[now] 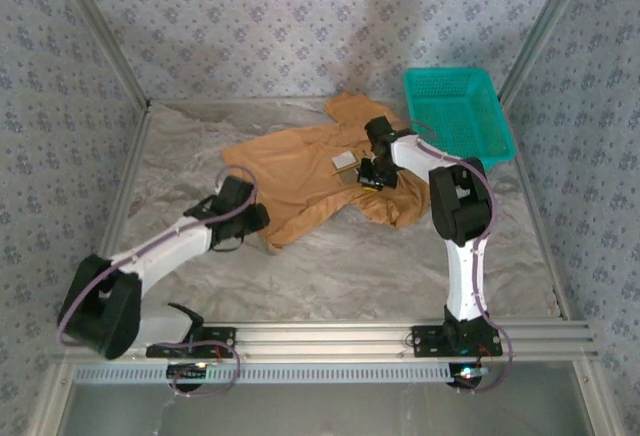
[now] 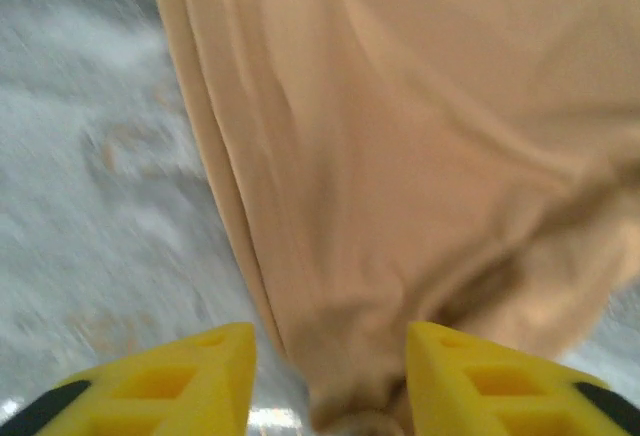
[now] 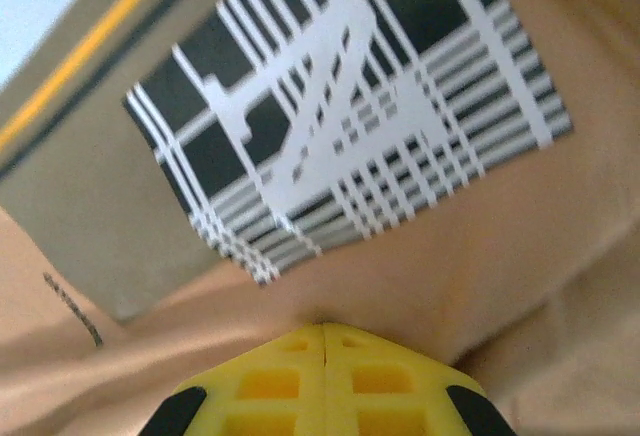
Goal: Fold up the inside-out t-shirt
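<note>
L gripper (image 2: 330, 331) nearest the lens, jaws parted w/ a bunched fold of the tan t-shirt (image 1: 300, 171) lying between them, not pinched, one finger clear of the cloth; R gripper (image 3: 322, 328) clenched, tips meeting on the cloth just below the label (image 3: 350, 106), which has black-and-white stripes; shirt lies crumpled mid-table toward the back, long axis approx. near-left to far-right, far end just beside the teal basket (image 1: 440, 73); collar vs hem can't tell; table (image 1: 350, 266) has a grey mottled cover, alu rail (image 1: 400, 334) at near edge, floral wallpaper (image 1: 300, 26) behind & at sides; R arm covers part of the shirt; both wrist views blurred.
</note>
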You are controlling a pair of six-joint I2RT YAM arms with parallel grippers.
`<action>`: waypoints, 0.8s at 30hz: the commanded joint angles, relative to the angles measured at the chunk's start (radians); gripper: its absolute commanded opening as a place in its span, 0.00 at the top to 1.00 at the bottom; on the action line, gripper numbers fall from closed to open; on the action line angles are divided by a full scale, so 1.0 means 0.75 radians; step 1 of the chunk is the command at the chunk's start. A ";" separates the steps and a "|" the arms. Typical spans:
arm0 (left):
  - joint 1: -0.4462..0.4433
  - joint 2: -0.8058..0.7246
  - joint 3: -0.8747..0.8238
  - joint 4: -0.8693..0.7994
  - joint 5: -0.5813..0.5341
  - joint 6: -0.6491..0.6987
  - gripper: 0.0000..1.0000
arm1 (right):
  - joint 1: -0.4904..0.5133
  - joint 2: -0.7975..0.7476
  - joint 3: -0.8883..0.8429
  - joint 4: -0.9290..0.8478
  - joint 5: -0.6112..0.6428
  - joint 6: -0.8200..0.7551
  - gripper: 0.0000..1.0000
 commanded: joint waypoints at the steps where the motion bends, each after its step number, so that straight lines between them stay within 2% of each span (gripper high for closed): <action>1: 0.121 0.146 0.149 0.003 0.028 0.081 0.61 | 0.050 -0.114 -0.046 -0.065 -0.025 -0.051 1.00; 6: 0.237 0.569 0.478 -0.001 0.132 0.149 0.71 | 0.057 -0.092 -0.140 -0.033 -0.062 -0.057 1.00; 9: 0.294 0.840 0.705 -0.112 0.211 0.172 0.74 | 0.061 -0.089 -0.238 0.006 -0.065 -0.056 1.00; 12: 0.344 1.001 0.837 -0.156 0.238 0.179 0.75 | 0.078 -0.139 -0.381 0.046 -0.055 -0.055 1.00; 15: 0.391 1.090 0.942 -0.177 0.250 0.185 0.75 | 0.124 -0.250 -0.596 0.091 -0.054 -0.035 1.00; 19: 0.426 1.197 1.153 -0.240 0.294 0.230 0.75 | 0.251 -0.458 -0.848 0.117 -0.032 0.044 1.00; 21: 0.423 1.214 1.255 -0.290 0.341 0.251 0.75 | 0.277 -0.535 -0.906 0.117 -0.026 0.065 1.00; 24: 0.409 1.104 1.253 -0.325 0.349 0.300 0.73 | 0.262 -0.623 -0.871 0.055 -0.014 0.053 1.00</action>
